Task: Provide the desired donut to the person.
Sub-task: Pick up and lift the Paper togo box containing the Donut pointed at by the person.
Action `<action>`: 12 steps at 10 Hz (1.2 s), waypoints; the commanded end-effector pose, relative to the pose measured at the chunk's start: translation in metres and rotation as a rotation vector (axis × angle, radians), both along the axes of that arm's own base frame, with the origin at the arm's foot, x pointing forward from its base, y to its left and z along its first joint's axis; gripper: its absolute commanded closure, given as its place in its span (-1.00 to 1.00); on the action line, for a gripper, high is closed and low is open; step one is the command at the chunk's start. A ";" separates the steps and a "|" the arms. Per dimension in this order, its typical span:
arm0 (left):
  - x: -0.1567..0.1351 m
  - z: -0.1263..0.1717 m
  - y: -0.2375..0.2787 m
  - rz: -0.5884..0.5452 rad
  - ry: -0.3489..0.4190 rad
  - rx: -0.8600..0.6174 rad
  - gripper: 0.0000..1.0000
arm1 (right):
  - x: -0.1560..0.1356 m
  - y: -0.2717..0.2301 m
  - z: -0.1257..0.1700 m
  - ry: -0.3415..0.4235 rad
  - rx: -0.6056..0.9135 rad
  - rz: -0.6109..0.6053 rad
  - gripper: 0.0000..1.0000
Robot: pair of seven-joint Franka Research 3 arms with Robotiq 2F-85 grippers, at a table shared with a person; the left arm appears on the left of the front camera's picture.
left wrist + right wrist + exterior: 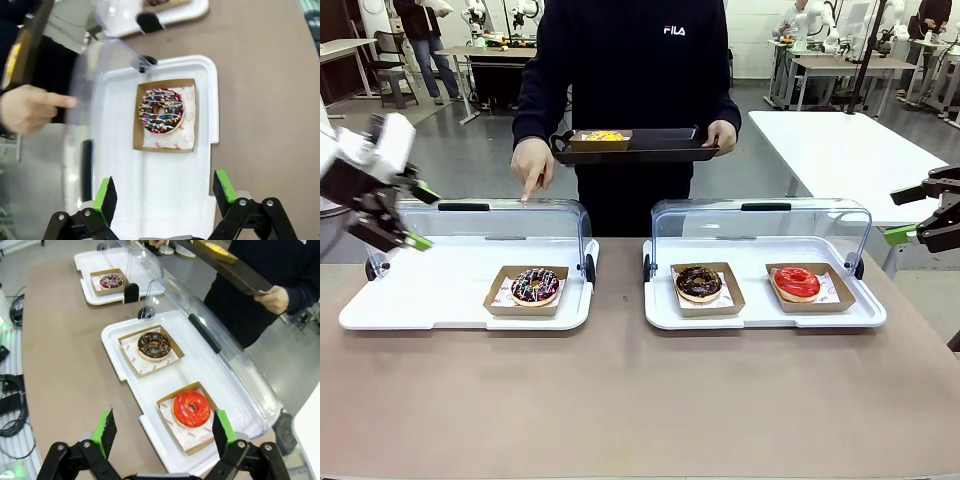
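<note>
Across the far edge of the tabletop (pixel 620 400) stands the person (pixel 630 70), one hand (pixel 722 135) holding a black serving tray (pixel 660 153) that carries a cardboard boat (pixel 600 146) with a yellow-topped item (pixel 603 135); its kind I cannot tell. The person's other hand (pixel 532 163) points its forefinger down at the raised clear lid (pixel 500 225) of the left white tray (pixel 380 315); whether the fingertip touches the lid I cannot tell. On that tray, toward its right end, lies the sprinkled chocolate donut (pixel 535 285) in a brown card holder (pixel 500 300), with nothing touching it. My left fingers (pixel 106 196) are spread wide with nothing between them, hanging above the left end of the same tray, well apart from the donut. In the left wrist view the donut sits ahead of them, roughly centred between the green pads (pixel 224 186). The right white tray (pixel 760 322), its lid (pixel 760 225) likewise raised, holds a chocolate donut with crumb topping (pixel 698 282) toward its left end and a red-glazed donut (pixel 797 282) toward its right end. My right fingers (pixel 106 432) are also spread and empty, held near the right edge of the tabletop past that tray's right end, nearest the red-glazed donut.
</note>
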State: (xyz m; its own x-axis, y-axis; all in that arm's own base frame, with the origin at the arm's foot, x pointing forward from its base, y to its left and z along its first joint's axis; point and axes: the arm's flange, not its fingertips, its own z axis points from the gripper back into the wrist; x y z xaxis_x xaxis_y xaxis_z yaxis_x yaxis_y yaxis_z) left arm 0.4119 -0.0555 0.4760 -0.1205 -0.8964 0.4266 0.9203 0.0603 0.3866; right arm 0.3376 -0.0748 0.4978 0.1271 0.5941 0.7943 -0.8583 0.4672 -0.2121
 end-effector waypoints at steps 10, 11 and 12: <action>0.040 -0.135 -0.040 -0.115 0.172 0.185 -1.00 | 0.004 0.000 -0.003 -0.019 0.031 0.014 -1.00; 0.044 -0.134 -0.043 -0.096 0.164 0.172 -1.00 | 0.004 0.000 -0.003 -0.019 0.031 0.014 -1.00; 0.046 -0.133 -0.046 -0.091 0.163 0.151 -1.00 | 0.004 0.000 -0.003 -0.019 0.031 0.014 -1.00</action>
